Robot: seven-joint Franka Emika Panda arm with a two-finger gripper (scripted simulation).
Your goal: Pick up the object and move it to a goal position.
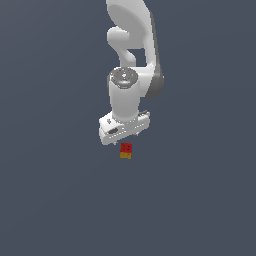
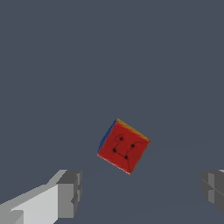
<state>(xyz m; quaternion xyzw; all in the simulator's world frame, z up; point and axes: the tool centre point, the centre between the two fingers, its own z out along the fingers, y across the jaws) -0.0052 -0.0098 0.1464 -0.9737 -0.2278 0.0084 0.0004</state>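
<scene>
The object is a tiny cube (image 1: 126, 150) with a red upper part and a yellow-orange lower part, lying on the flat grey ground. In the wrist view the cube (image 2: 123, 145) shows a red face with dark marks, plus thin blue and yellow edges, and sits turned at an angle. My white gripper (image 1: 124, 134) hangs just above and behind the cube in the exterior view. In the wrist view my gripper (image 2: 140, 192) is open and empty. One grey fingertip (image 2: 70, 192) and the other (image 2: 213, 190) stand wide apart, and the cube lies apart from both.
The white arm (image 1: 131, 45) rises behind the gripper. The plain dark grey ground (image 1: 50, 200) lies all around; nothing else shows on it.
</scene>
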